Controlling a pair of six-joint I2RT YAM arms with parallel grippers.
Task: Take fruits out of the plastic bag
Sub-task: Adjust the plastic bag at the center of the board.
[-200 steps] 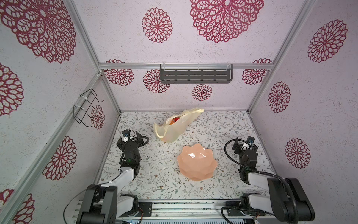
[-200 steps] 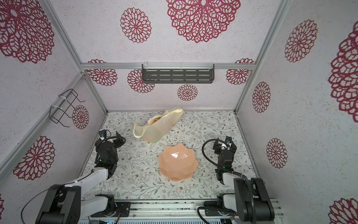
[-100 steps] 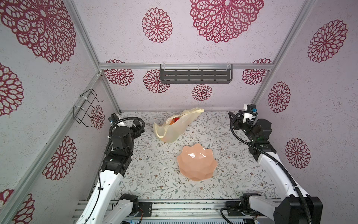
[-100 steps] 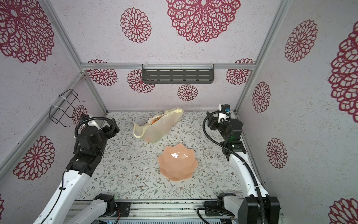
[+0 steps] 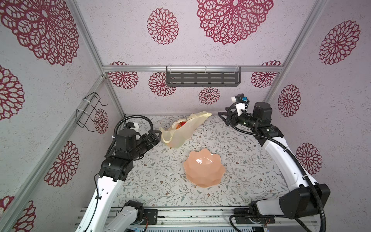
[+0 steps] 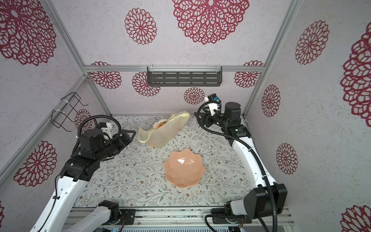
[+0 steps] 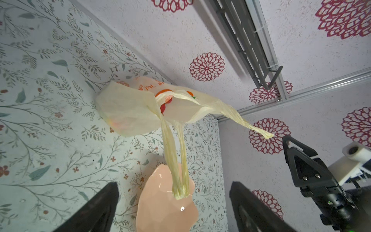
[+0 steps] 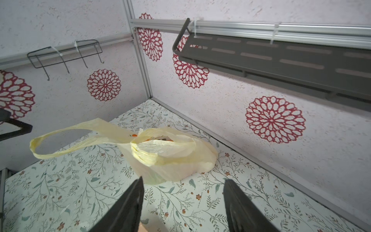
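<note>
Cream plastic bag (image 7: 128,112) | orange lettering (image 7: 149,86) unreadable | red fruits (image 5: 182,124) inside

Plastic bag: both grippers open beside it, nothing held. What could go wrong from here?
1. The handle loop ahead of the left gripper is thin and limp; the open jaws may pinch one strand or miss.
2. The plastic bag sits on its base with fruits down inside; a tug could tip them onto the table, since the peach bowl sits apart.
3. The right gripper hangs close to the back wall; room looks tight.
</note>
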